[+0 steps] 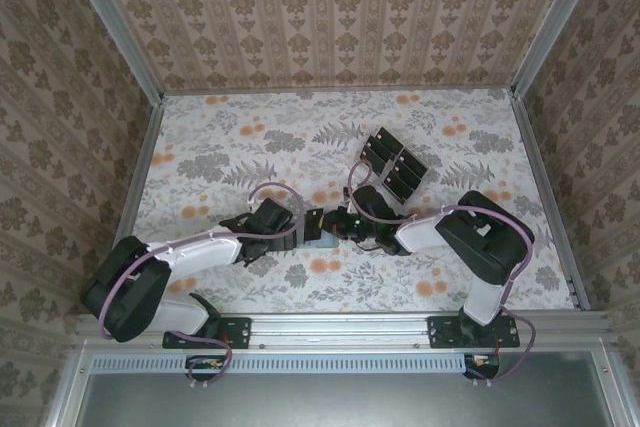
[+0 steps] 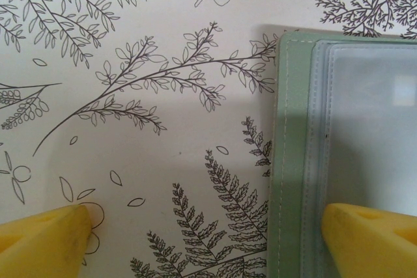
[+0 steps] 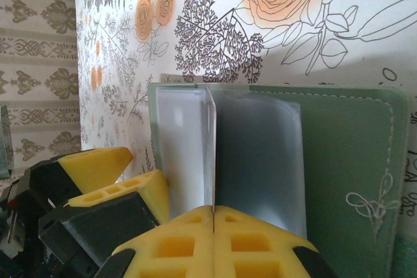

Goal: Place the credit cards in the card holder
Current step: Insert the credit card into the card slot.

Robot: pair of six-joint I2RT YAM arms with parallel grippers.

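Observation:
The sage-green card holder [image 3: 339, 161] lies open on the flowered table, and its clear inner sleeves [image 2: 371, 122] show. My right gripper [image 3: 214, 209] is shut on one thin black card and holds it upright on edge. My left gripper [image 2: 208, 245] is open, one yellow fingertip [image 2: 45, 239] over the bare table and the other [image 2: 371, 239] over the holder's sleeve. From above, both grippers meet over the card holder [image 1: 322, 241] at mid-table. The black credit cards [image 1: 393, 165] sit in a clear slotted tray behind the right arm.
The left gripper's yellow fingers [image 3: 104, 164] stand close beside the raised card. Patterned walls enclose the table [image 1: 220, 147] on three sides. The card tray [image 1: 408, 179] lies just beyond the right wrist.

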